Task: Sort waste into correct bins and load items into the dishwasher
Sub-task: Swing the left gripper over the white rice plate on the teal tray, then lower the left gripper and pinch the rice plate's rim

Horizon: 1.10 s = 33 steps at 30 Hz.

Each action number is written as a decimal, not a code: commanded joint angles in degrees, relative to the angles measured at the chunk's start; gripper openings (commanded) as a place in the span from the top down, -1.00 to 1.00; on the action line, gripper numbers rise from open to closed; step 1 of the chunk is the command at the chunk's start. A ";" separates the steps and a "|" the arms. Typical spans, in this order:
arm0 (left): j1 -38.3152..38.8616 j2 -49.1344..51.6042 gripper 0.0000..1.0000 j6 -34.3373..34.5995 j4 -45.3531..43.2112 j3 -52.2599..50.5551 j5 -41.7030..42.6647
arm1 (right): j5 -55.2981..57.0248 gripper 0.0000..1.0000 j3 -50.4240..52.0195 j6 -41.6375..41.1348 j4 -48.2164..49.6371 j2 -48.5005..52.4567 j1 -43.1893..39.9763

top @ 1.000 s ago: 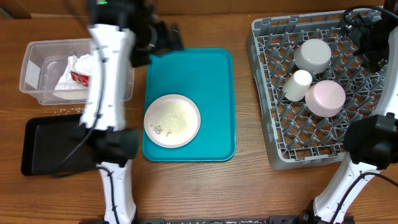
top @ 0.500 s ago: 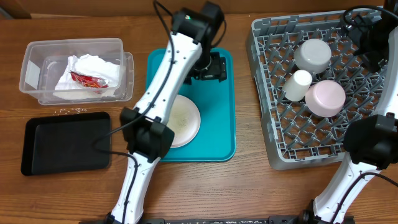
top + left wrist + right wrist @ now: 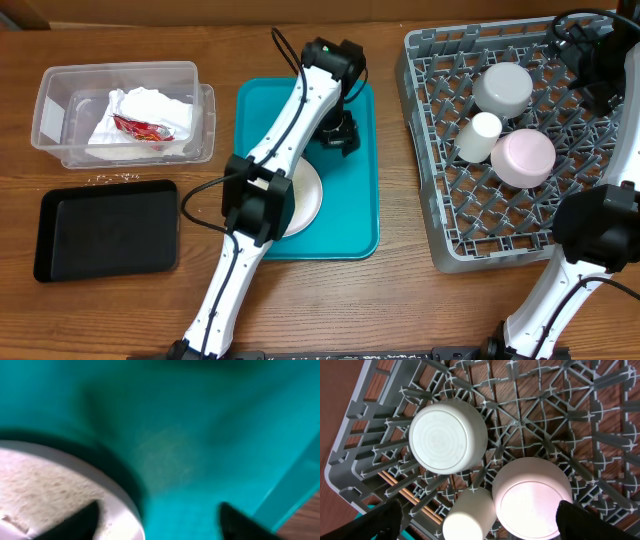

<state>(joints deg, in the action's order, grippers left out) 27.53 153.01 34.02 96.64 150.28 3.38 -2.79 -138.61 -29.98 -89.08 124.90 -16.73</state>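
The pink-white plate (image 3: 303,200) lies on the teal tray (image 3: 355,215), partly under my left arm. Rice-like bits (image 3: 40,485) cover it. My left gripper (image 3: 338,132) hangs low at the plate's far rim. In the left wrist view its jaws (image 3: 157,520) stand apart, one finger over the plate (image 3: 120,505), the other over the tray. The napkin (image 3: 145,110) and red wrapper (image 3: 140,127) lie in the clear tub (image 3: 55,100). My right gripper (image 3: 477,520) is open above the dish rack (image 3: 360,450), which holds the grey bowl (image 3: 447,435), pink bowl (image 3: 532,497), cup (image 3: 469,515) and chopsticks (image 3: 405,492).
The black tray (image 3: 108,228) sits in front of the clear tub, with a few whitish bits (image 3: 112,178) on the wood between them. The dish rack (image 3: 425,150) fills the right side. My left arm stretches across the teal tray from the table's front edge.
My left arm has swung from over the clear tub to the teal tray and come down at the plate's rim, its jaws narrowing. The right arm has not moved.
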 commanded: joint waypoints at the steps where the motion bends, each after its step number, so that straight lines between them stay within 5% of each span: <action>1: 0.26 0.90 -0.04 -2.14 0.20 -0.09 1.01 | -0.33 -1.00 0.28 -0.09 0.31 -0.39 0.11; 6: 0.24 0.83 0.03 -4.59 0.20 -0.09 1.60 | -0.33 -0.99 0.28 -0.09 0.31 -0.39 0.11; 17: 0.09 -7.45 -0.35 -6.49 0.22 -0.48 -3.48 | -0.33 -1.00 0.26 -0.09 0.31 -0.39 0.11; 25: 0.20 -20.06 -0.54 -3.10 0.22 -17.70 -9.14 | -0.33 -1.00 0.28 -0.09 0.31 -0.39 0.11; 27: -0.20 -23.67 -0.61 0.22 0.20 -24.98 -9.09 | -0.33 -1.00 0.26 -0.09 0.28 -0.39 0.11; 29: -0.24 -25.57 -1.00 4.20 0.13 -29.42 -9.07 | -0.33 -1.00 0.26 -0.09 0.31 -0.39 0.11; 33: -0.24 -25.73 -1.00 13.31 -1.75 -32.35 -2.43 | -0.33 -1.00 0.28 -0.09 0.28 -0.39 0.11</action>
<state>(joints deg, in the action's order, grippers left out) 27.40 127.61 38.63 96.18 119.90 -3.22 -2.76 -138.61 -29.98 -89.03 124.90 -16.73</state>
